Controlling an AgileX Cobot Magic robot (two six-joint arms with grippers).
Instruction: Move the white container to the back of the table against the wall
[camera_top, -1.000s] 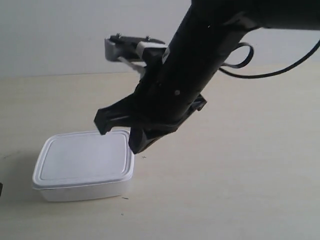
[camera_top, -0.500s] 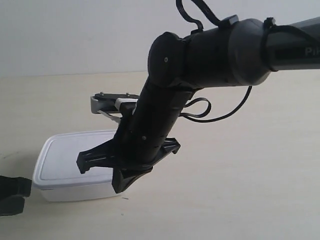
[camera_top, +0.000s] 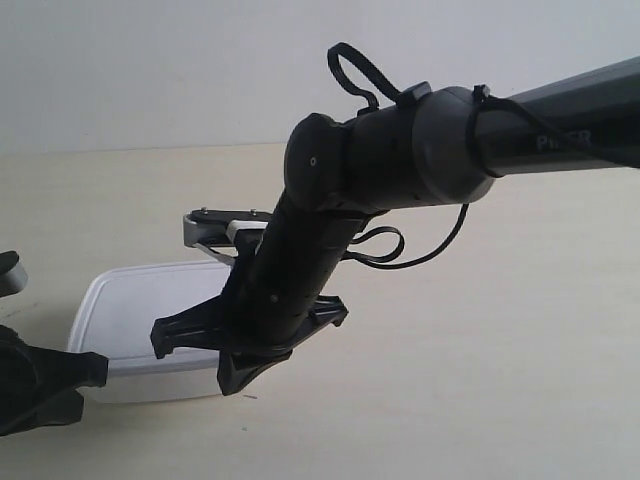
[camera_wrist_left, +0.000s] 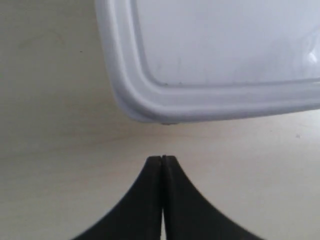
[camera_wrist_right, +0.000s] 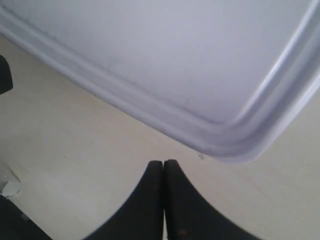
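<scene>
The white container (camera_top: 140, 305) lies low on the table (camera_top: 500, 380), lid on, at the exterior view's left, well short of the wall (camera_top: 150, 70). The black arm at the exterior view's right (camera_top: 400, 160) reaches down over the container's right half and hides it. The arm at the exterior view's left (camera_top: 40, 385) sits by its front left corner. My left gripper (camera_wrist_left: 162, 157) is shut and empty, just off a rounded corner of the container (camera_wrist_left: 200, 60). My right gripper (camera_wrist_right: 163, 162) is also shut and empty, close to another corner of the container (camera_wrist_right: 175, 55).
A black cable (camera_top: 400, 245) loops off the arm at the exterior view's right. A dark part (camera_wrist_right: 4, 75) shows at the edge of the right wrist view. Bare tabletop stretches from the container back to the wall.
The arm at the exterior view's right has come down and leftward over the container. The other arm has entered from the lower left toward the front corner. The container has not shifted.
</scene>
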